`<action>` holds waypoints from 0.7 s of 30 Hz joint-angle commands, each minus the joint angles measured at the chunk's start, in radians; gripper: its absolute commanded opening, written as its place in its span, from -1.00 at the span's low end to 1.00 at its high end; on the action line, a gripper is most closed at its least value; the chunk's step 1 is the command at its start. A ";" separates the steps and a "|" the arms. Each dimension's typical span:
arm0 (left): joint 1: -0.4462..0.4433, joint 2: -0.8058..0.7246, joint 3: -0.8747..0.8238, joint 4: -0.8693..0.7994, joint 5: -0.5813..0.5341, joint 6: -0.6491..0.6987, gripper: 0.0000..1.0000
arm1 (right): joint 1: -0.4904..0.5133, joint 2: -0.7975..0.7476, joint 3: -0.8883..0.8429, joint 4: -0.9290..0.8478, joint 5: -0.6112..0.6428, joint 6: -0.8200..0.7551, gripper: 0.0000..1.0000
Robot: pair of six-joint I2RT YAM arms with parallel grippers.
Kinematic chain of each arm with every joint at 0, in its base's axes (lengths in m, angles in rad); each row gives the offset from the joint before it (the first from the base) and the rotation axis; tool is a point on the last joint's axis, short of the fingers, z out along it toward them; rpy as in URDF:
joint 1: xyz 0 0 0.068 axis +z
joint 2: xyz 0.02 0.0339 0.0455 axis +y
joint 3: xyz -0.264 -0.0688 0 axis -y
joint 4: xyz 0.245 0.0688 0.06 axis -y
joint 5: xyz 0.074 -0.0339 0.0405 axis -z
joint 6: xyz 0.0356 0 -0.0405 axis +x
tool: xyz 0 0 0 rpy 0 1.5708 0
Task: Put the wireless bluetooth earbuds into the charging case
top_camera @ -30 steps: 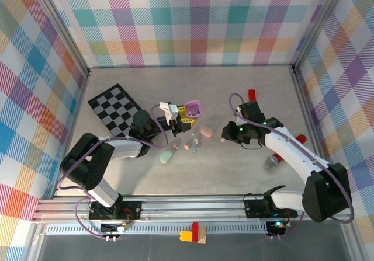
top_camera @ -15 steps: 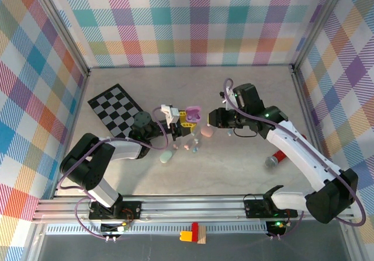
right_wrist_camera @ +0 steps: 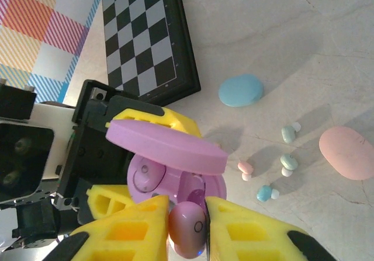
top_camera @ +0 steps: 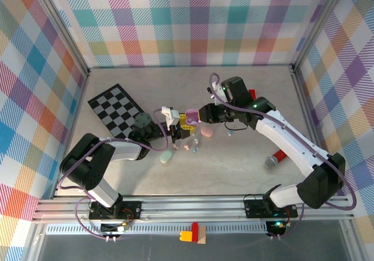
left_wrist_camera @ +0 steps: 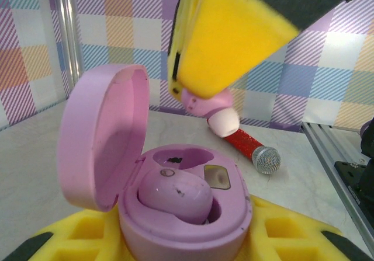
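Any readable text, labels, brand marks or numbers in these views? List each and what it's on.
No readable text in any view.
purple case: no lettering visible on the lid or body.
purple earbud: a small ring mark, no letters.
checkerboard: plain black and white squares, no letters or numbers.
pink case and blue case: blank tops.

Purple case point(left_wrist_camera: 187, 240) open, lid tipped back, upright in the left gripper point(top_camera: 186, 121) with one purple earbud point(left_wrist_camera: 175, 195) seated inside, second purple earbud point(right_wrist_camera: 187, 226) pinched in the right gripper point(top_camera: 197, 115) just above it, while pink earbud point(right_wrist_camera: 246, 169), mint earbud point(right_wrist_camera: 288, 134), second mint earbud point(right_wrist_camera: 288, 163) and blue earbud point(right_wrist_camera: 265, 193) lie loose between closed light-blue case point(right_wrist_camera: 241, 90) and closed pink case point(right_wrist_camera: 349, 152).
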 commanded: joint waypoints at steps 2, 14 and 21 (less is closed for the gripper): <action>0.007 -0.024 -0.006 0.043 0.038 0.016 -0.27 | 0.010 0.018 0.036 -0.006 0.000 -0.033 -0.58; 0.007 -0.029 -0.009 0.042 0.041 0.019 -0.27 | 0.015 0.062 0.052 -0.003 0.004 -0.054 -0.59; 0.006 -0.030 -0.008 0.046 0.035 0.014 -0.27 | 0.022 0.075 0.053 -0.019 0.022 -0.068 -0.51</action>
